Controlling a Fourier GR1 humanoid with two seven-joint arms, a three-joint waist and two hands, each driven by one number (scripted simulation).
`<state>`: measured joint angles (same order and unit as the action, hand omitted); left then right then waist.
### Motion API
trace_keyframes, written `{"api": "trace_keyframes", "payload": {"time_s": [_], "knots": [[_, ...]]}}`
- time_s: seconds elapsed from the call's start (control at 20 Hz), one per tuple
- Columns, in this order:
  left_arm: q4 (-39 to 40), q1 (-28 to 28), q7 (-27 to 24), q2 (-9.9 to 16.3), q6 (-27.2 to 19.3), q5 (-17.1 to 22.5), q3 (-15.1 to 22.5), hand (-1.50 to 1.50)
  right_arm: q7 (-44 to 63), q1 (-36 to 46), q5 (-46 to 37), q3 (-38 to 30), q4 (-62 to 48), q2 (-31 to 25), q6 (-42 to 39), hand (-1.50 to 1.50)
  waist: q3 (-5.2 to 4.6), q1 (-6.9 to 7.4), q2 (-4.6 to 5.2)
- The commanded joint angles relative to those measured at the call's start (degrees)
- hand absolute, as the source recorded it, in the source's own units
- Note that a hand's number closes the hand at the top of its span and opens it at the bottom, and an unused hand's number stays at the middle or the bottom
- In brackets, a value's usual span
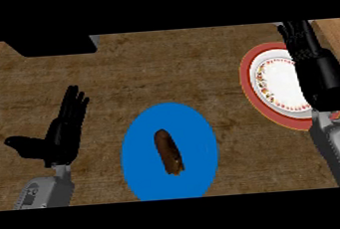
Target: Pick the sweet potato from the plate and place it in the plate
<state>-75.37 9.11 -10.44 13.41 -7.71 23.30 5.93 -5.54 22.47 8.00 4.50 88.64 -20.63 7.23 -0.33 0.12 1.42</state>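
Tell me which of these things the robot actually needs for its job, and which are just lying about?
Needed: sweet potato, blue plate under it, red-rimmed plate, right hand over that plate.
Lying about: black box at the counter's far edge; left hand, open and resting.

surface: brown wood, grainy, matt | blue plate: plain, smooth, flat colour | sweet potato: brown skin, rough-looking | patterned plate: red rim, white centre, smooth | left robot hand: black, matt | forearm: grey, smooth
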Motion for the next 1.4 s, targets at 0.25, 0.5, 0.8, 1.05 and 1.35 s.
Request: {"api": "trace_keyframes", "payload": {"time_s": [0.25,0.5,0.8,1.05,1.35], "knots": [[7.0,-4.3,11.5,3.1,-0.7,-6.0,6.9,0.00,14.8,20.0,-16.7,18.5,1.0,-0.6,-4.1,1.50,-0.20,4.53,-1.30],[5.5,-4.5,13.2,0.8,-0.9,-5.4,8.1,0.00,23.7,20.1,-40.8,24.7,-0.8,3.8,11.5,-1.50,0.20,1.13,-1.59],[1.9,-7.2,14.7,-1.0,-2.5,-7.4,8.3,0.00,25.6,15.9,-45.0,27.6,5.8,8.3,4.8,-1.50,0.30,-0.13,-1.55],[-0.5,-7.4,18.1,0.4,-2.1,-6.5,7.7,0.00,35.5,18.9,-47.8,32.1,6.0,6.2,-8.1,-1.50,0.25,-0.45,-1.75],[-4.4,-7.1,21.2,0.7,-4.1,-6.9,7.5,0.00,51.9,24.7,-45.9,38.3,6.8,10.3,-28.2,-1.50,0.22,-0.22,-2.10]]}}
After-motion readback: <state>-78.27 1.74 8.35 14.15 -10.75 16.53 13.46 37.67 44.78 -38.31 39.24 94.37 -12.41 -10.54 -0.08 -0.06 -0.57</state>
